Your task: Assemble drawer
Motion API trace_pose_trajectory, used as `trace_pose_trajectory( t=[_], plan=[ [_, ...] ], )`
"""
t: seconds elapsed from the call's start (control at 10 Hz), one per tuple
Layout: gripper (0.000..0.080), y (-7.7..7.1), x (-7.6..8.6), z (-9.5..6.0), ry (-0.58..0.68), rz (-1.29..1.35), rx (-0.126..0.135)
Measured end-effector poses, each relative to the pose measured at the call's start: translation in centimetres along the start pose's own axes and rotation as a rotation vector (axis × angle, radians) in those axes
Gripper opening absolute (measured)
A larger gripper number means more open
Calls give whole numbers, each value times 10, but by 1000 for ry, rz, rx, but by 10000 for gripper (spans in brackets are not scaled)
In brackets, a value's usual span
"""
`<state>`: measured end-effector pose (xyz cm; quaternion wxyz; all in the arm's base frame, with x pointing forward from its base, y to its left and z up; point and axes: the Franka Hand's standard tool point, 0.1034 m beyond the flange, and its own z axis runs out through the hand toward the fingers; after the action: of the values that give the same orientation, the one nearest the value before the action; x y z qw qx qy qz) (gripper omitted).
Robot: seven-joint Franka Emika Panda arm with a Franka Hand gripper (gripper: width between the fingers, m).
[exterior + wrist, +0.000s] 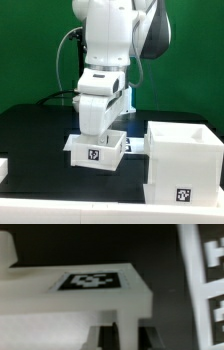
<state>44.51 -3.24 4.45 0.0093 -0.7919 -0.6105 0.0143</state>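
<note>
A small white drawer tray (97, 152) with a black-and-white tag on its front lies on the black table at the middle. My gripper (101, 134) comes straight down onto it. In the wrist view the tray (60, 303) lies at the left and middle of the picture, its tag (92, 280) facing up. One tray wall runs between my dark fingertips (107, 338), which press on both of its sides; my gripper (128, 339) is shut on that wall. The large cube-like housing (184, 160), open at the top and tagged on its front, stands at the exterior view's right, apart from the tray.
The marker board (207, 280) lies beside the tray, and shows as a white strip (137, 146) between tray and housing. Another white part (3, 166) peeks in at the exterior view's left edge. A green wall stands behind the table.
</note>
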Motion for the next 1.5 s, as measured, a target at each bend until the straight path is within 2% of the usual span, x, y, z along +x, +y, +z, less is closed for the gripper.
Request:
trace_pose_trajectory(
  t=[0.1,0.2,0.4,0.5,0.6,0.7,0.8,1.2,1.5],
  plan=[
    [32,-8,-3,1,2,6,-8],
    [32,-9,-3,3,0,7,2],
    [32,-7,-3,4,0,7,0],
    [32,8,3,1,-10,-42,15],
    [32,36,21,-6,-21,-97,9],
    [32,54,37,-5,-32,-144,17],
    [32,58,41,1,-45,-167,75],
    [32,60,38,4,-47,-175,87],
    [32,95,45,3,-45,-194,81]
  ],
)
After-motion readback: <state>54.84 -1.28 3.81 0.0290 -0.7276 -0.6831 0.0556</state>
